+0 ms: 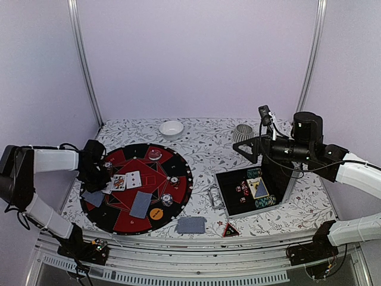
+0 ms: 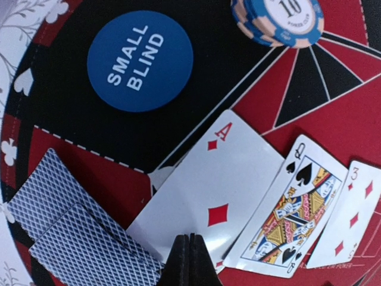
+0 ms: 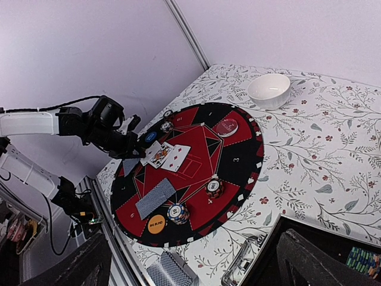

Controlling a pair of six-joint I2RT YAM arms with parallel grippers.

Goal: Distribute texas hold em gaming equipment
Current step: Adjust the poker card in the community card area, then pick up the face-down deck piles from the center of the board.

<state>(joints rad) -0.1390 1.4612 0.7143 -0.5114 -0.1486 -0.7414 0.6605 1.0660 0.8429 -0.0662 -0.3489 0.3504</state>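
Your left gripper had its fingers pressed together at the near edge of the ace of diamonds; whether it touched the card could not be told. That ace lay face up on the round mat beside the queen of spades and the 3 of diamonds, with 2 face-down cards and the blue small blind disc near. Your right gripper stood spread wide and empty by the open black case, while a face-down stack of cards and the red triangular marker lay just off the mat.
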